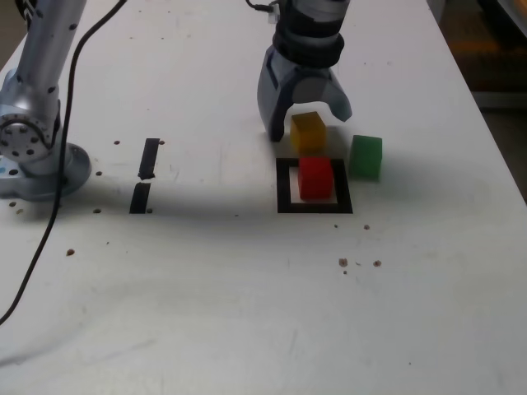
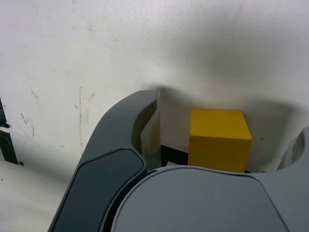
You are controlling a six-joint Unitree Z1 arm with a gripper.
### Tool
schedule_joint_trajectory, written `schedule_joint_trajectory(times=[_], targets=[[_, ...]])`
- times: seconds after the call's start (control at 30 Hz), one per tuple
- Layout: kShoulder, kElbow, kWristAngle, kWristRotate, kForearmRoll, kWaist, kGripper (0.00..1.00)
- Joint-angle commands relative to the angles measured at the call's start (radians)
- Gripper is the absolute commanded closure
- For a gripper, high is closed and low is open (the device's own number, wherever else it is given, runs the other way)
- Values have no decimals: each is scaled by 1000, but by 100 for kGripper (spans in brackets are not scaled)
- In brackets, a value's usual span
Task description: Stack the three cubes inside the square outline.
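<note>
White table [image 1: 247,313]; green cube [image 1: 366,156] exterior-only

Around the yellow cube [image 1: 308,131] the table [image 1: 206,288] is bare on its far side and the exterior view's left — the red cube [image 1: 315,178] stands close in front, the green cube [image 1: 366,156] near its right.

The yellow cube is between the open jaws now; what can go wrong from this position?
1. The yellow cube sits close behind the red cube in the square outline; a sinking gripper might nudge the red one off centre.
2. The green cube stands near the jaw on the exterior view's right, so it could get bumped.
</note>
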Motion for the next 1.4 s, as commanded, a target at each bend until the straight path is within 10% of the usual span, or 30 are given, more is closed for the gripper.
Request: schedule_joint_trajectory(times=[0.0, 0.53, 0.97, 1.37], targets=[[7, -5, -7, 3, -5, -3, 6], [42, 1, -48, 23, -40, -1, 14], [30, -2, -31, 16, -62, 5, 71], [-31, 2, 1, 2, -37, 3, 81]])
